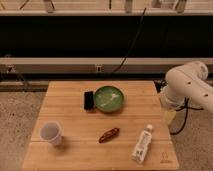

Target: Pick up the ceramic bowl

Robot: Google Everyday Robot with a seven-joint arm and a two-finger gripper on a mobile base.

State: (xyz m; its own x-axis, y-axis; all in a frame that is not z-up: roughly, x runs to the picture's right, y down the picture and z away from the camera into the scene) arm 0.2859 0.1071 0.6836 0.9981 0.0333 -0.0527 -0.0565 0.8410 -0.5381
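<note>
The white arm (187,87) is running off the picture's right edge and is covering most of the end effector (170,117) beside the counter's (70,107) right edge. The dark object (89,100) toward the back edge is showing too little detail to identify.

Warm overhead light, fairly bright on the table (65,107). The gripper (169,117) sits at the table's right edge, shaded under the white arm (189,84). Left of the gripper there are pale glare streaks in the ceramic bowl (109,98). Shadows are short and soft. The wall band (60,35) beyond the gripper is near black.
</note>
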